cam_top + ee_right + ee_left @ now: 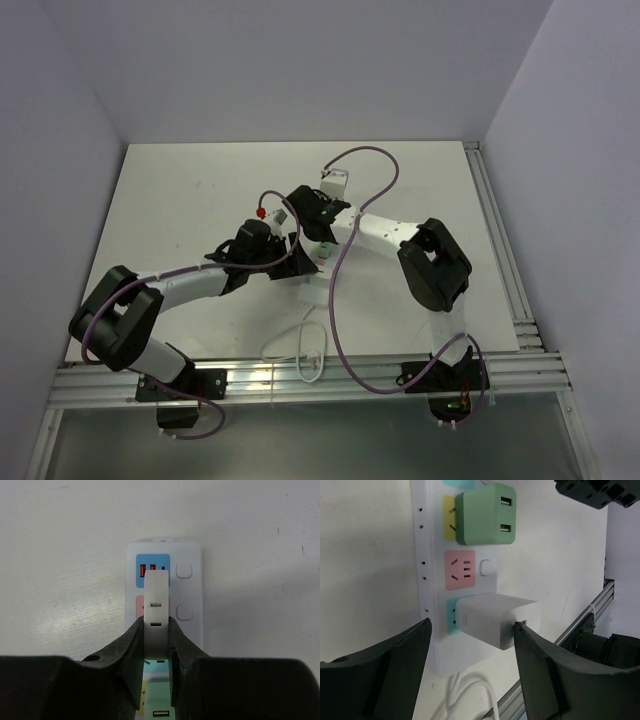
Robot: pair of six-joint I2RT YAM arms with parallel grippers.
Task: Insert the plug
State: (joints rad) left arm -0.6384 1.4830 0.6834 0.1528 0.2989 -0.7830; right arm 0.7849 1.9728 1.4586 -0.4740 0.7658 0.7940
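A white power strip point(432, 555) point(192, 560) lies on the table with coloured sockets. My right gripper point(156, 622) point(308, 212) is shut on a white plug point(156, 590), held upright over the pink socket point(139, 602) beside the blue USB panel point(152, 570). Its prongs are hidden. A green plug point(487, 514) point(161, 711) sits in the yellow socket. Another white plug point(495, 620) sits in the teal socket at the cable end. My left gripper point(472, 625) point(290, 258) is open astride that end, one fingertip point(522, 627) touching that plug.
A second pink socket point(460, 570) stands empty between the green and white plugs. The strip's white cable point(300, 350) loops toward the aluminium rail point(350, 372) at the near edge. Purple arm cables point(375, 160) arch over the table. Walls close in on three sides.
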